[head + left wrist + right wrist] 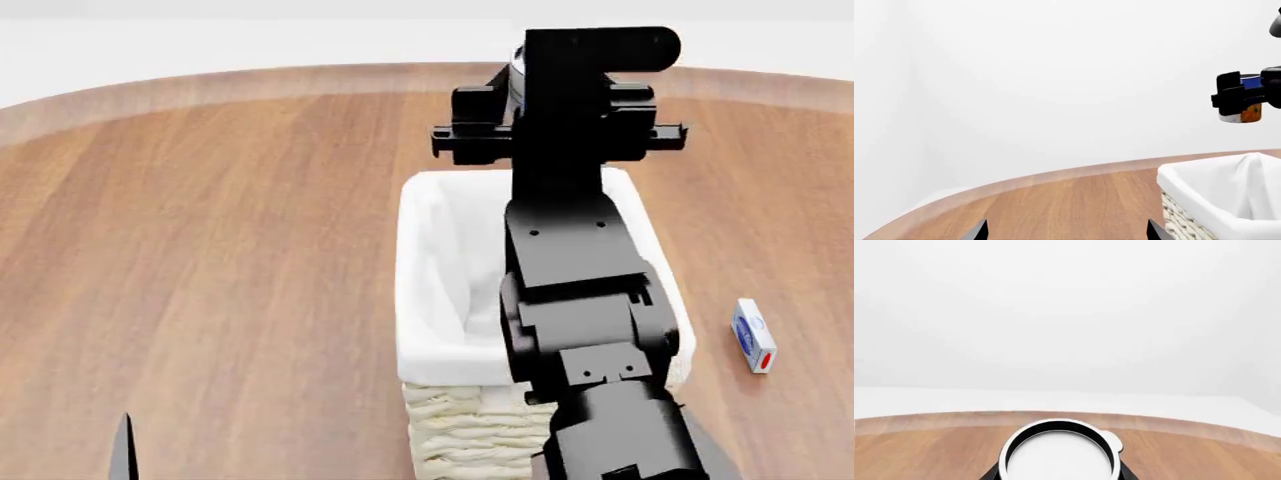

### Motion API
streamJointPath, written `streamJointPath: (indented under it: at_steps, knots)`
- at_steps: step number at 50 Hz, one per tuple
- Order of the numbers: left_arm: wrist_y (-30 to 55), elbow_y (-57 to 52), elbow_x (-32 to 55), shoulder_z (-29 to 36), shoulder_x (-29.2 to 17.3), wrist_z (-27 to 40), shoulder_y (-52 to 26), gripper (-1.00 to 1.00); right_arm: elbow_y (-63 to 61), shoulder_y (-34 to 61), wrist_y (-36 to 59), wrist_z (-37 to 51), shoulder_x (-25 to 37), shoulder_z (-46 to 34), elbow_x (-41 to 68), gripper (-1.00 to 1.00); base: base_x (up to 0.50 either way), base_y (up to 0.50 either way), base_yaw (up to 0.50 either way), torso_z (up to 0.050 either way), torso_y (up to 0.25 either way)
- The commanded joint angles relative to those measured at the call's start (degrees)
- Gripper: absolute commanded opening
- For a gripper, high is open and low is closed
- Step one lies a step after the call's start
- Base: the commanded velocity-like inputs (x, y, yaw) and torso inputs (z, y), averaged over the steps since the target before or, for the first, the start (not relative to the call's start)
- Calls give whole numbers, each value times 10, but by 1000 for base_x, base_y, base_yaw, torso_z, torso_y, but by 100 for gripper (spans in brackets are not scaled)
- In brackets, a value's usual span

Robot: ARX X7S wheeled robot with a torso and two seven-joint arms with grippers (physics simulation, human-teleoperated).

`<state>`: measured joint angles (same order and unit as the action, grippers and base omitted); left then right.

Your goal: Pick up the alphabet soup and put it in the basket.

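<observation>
Wooden tabletop (pixel 200 250), round edge visible at the far side. Basket (pixel 447 300) upright on it, white liner folded over the rim, woven wall showing below. Right arm reaches over the basket; right tool (pixel 1244 97) clamped on the alphabet soup (pixel 1247 112), can held in the air above the basket's far end, well clear of the rim, white top facing the right wrist cam. Left tool (pixel 1066 231): only two fingertips show, spread apart, low over the tabletop beside the basket. Small white-blue box (pixel 754 335) lies right of the basket.
</observation>
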<state>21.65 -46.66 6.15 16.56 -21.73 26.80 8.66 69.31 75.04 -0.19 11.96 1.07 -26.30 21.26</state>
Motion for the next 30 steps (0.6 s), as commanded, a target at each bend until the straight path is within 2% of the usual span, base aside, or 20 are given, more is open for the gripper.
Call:
streamJointPath:
  at_steps: [1,11,15,23,30]
  knots:
    - [1,0,2,1,-1,2,-1,100,57,48,57,2,-10,-27,-28,-100,0,0,0,0,0]
    - [-2,5,6,1,-2,2,-2,100,57,42,121,-20,-10,33,-73,-100,0,0,0,0,1]
    - [-5,6,6,1,-3,3,0,100,57,39,160,-57,-10,62,-79,-100,0,0,0,4,3]
    - [-5,7,7,3,-4,3,-1,100,57,38,190,-93,-10,143,-92,-100,0,0,0,0,0]
    - [-3,8,9,4,-5,4,-3,100,57,38,211,-97,-10,162,-120,-100,0,0,0,0,1]
